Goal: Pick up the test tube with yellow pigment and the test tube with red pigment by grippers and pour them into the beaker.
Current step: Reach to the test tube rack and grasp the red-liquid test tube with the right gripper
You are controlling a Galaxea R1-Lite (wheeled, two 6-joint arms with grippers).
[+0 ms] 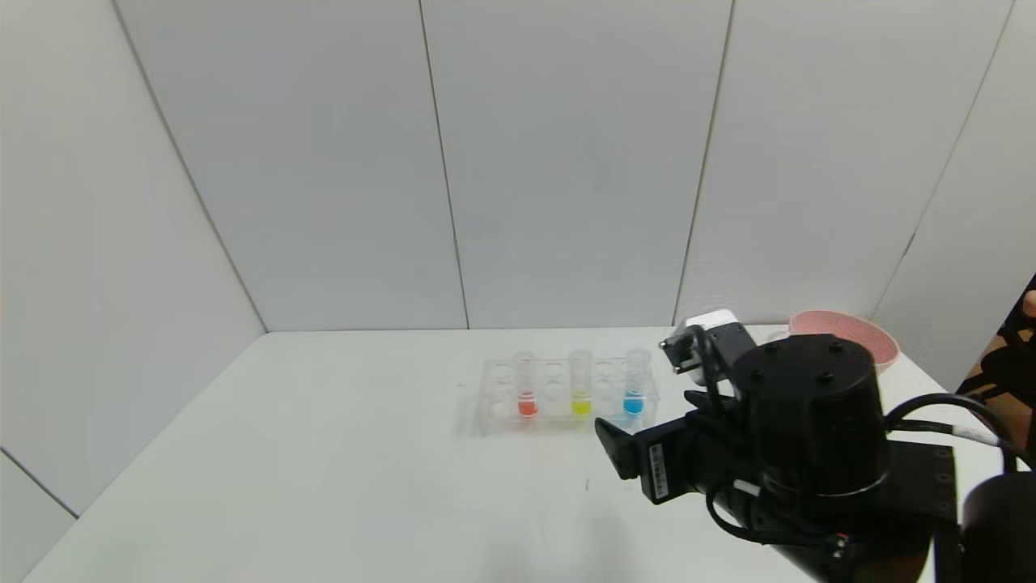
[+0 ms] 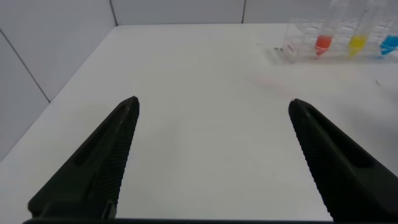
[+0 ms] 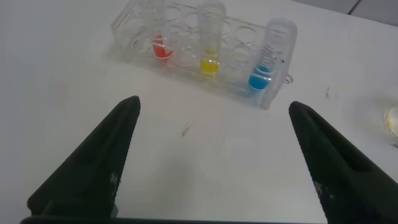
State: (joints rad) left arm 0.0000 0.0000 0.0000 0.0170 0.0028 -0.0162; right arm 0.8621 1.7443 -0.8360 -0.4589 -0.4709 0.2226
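You had the test tube with yellow pigment upright in the middle of a clear rack on the white table, w/ the test tube with red pigment on its left and a blue-liquid tube on its right, all in the rack's front row, apart from each other. Upper tube walls were nearly see-through, hard to trace. The right gripper hung just in front of the rack, fingers spread wide, holding nothing; from the head cam the arm's bulk hid most of it. The left gripper showed only in its own wrist cam, also spread wide & empty, well apart from the rack. A pink bowl sat at the back right, partly blocked by the arm. You couldn't make out the beaker.
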